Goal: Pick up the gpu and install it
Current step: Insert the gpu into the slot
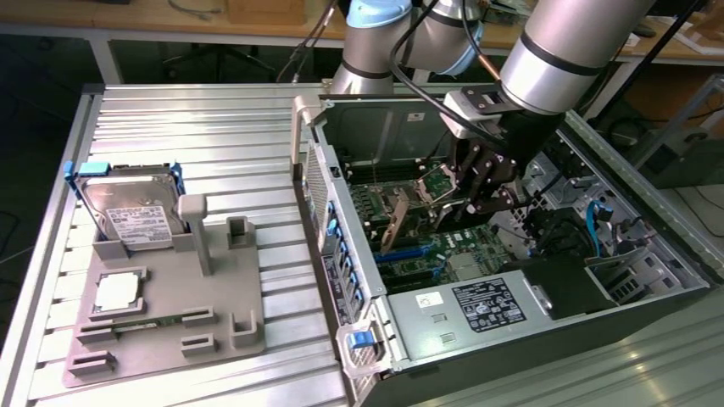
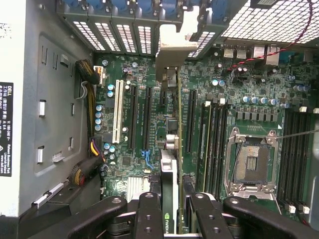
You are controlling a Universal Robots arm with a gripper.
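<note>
Firmly closed partway, the black two-fingered pincer [image 2: 174, 201] clamps the gpu [image 2: 169, 169], a thin green circuit-board card with a silver metal end bracket, one finger [image 2: 149, 214] pressing each face. The card is seen edge-on, held upright over the green motherboard [image 2: 124, 69] inside the open grey computer case [image 1: 374, 127], its bracket at the case's perforated rear slot openings. It hangs among the long black expansion slots; whether it is seated in one I cannot tell.

Close beside it lie one curled blue cable [image 2: 145, 158] and one white expansion slot [image 2: 118, 112]. Further out runs one bundle of yellow and black wires [image 2: 91, 114]. On the card's other side sits one empty square processor socket [image 2: 250, 162], with a bank of black memory slots [image 2: 215, 144] on each side of it, two banks.

Outside the case, on the ribbed metal tabletop [image 1: 203, 127], one grey plastic holder [image 1: 215, 297] carries one silver hard drive with blue tabs [image 1: 127, 216], one square silver processor chip [image 1: 119, 292] and one narrow green memory stick [image 1: 142, 323].
</note>
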